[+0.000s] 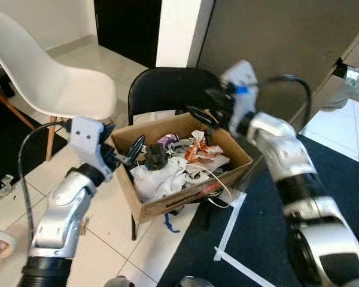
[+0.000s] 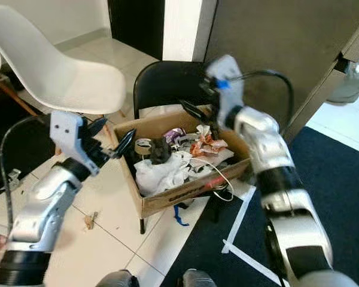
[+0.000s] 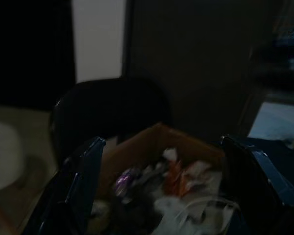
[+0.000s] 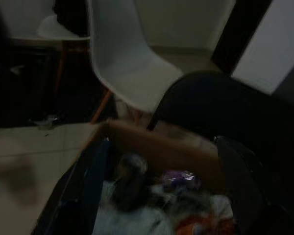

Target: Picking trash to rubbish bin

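Tiled floor [image 1: 110, 239], black chair [image 1: 161, 89] carrying a trash-filled cardboard box [image 1: 167, 200].
Both hands are held spread and empty: left hand [image 1: 124, 154] beside the box's left wall, right hand [image 1: 206, 110] above its far rim; the box could be knocked off.

A home or office room: tiled floor [image 1: 107, 233], dark carpet [image 1: 263, 239], white chair [image 1: 54, 78], black chair [image 1: 167, 89], dark doorway [image 1: 128, 27].

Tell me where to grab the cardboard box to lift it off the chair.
Grip the cardboard box by its two short end walls, left gripper and right gripper coming from opposite sides. It is open-topped and full of trash, so the upright walls probably give the firmest hold.
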`<state>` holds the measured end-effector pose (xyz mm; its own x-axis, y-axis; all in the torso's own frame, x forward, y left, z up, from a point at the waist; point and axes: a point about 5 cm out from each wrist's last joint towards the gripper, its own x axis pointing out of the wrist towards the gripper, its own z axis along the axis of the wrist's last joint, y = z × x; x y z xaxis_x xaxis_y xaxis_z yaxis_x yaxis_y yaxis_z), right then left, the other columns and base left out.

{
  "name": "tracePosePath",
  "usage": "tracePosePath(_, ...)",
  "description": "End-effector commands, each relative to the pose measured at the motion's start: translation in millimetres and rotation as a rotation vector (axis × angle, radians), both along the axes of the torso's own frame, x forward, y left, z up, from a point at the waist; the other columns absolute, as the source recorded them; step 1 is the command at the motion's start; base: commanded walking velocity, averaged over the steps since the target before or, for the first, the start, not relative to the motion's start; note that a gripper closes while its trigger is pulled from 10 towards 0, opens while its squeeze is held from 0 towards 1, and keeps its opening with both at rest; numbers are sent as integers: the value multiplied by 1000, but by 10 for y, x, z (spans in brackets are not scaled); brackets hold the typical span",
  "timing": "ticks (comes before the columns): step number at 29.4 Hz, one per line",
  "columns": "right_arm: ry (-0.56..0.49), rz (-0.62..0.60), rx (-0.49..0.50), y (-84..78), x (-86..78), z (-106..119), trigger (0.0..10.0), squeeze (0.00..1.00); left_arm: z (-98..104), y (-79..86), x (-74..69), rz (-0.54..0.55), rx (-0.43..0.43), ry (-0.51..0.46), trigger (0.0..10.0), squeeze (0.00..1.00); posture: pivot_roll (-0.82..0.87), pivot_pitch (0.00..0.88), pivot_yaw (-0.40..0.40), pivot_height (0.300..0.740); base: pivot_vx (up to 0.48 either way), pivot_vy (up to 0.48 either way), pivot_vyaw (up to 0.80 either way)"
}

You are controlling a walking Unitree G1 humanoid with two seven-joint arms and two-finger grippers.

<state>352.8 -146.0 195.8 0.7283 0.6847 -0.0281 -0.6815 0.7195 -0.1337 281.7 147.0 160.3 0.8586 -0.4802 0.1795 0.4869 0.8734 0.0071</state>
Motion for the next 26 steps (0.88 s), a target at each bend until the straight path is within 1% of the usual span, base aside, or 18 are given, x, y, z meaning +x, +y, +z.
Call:
tracePosePath(1, 6, 27, 23, -14, -113, 1, 10000, 0, -43, -130, 15, -36, 3, 10, 10000, 0, -29, 0, -81, 740, 0, 0, 0)
tracePosePath(4, 25, 39, 33, 6, -303, -134, 10000, 0, -36, -232, 32, -71, -11, 9, 10000, 0, -37, 0, -70, 740, 0, 0, 0)
tracePosePath(6, 30, 30, 42, 21, -369, -190, 10000, 0, -31, -266, 48, -75, -14, 8, 10000, 0, -38, 0, -68, 740, 0, 0, 0)
tracePosePath(7, 31, 21, 62, 48, -385, -215, 10000, 0, -30, -276, 59, -75, -15, 9, 10000, 0, -37, 0, -65, 740, 0, 0, 0)
tracePosePath(9, 31, 15, 75, 67, -392, -228, 10000, 0, -30, -281, 66, -74, -15, 10, 10000, 0, -37, 0, -65, 740, 0, 0, 0)
tracePosePath(10, 26, -2, 100, 100, -389, -236, 10000, 0, -30, -285, 77, -73, -17, 11, 10000, 0, -30, 0, -63, 740, 0, 0, 0)
tracePosePath(11, 33, -8, 128, 131, -393, -236, 10000, 0, -34, -291, 93, -72, -18, 12, 10000, 0, -24, 0, -60, 740, 0, -281, 0)
tracePosePath(14, 44, -4, 149, 154, -407, -223, 10000, 0, -39, -300, 111, -72, -20, 13, 10000, 0, -20, 0, -68, 740, 0, -330, 0)
tracePosePath(18, 45, 11, 144, 180, -404, -212, 10000, 0, -44, -305, 120, -72, -18, 13, 10000, 0, -17, 0, -69, 740, 0, -407, 0)
tracePosePath(21, 58, 4, 167, 208, -429, -213, 10000, 0, -67, -306, 122, -76, -16, 19, 10000, 0, -15, 0, -64, 740, 0, -431, 0)
tracePosePath(26, 72, 16, 170, 230, -443, -221, 10000, 0, -107, -323, 133, -81, -1, 27, 10000, 0, -15, 0, -61, 740, 0, -433, 0)
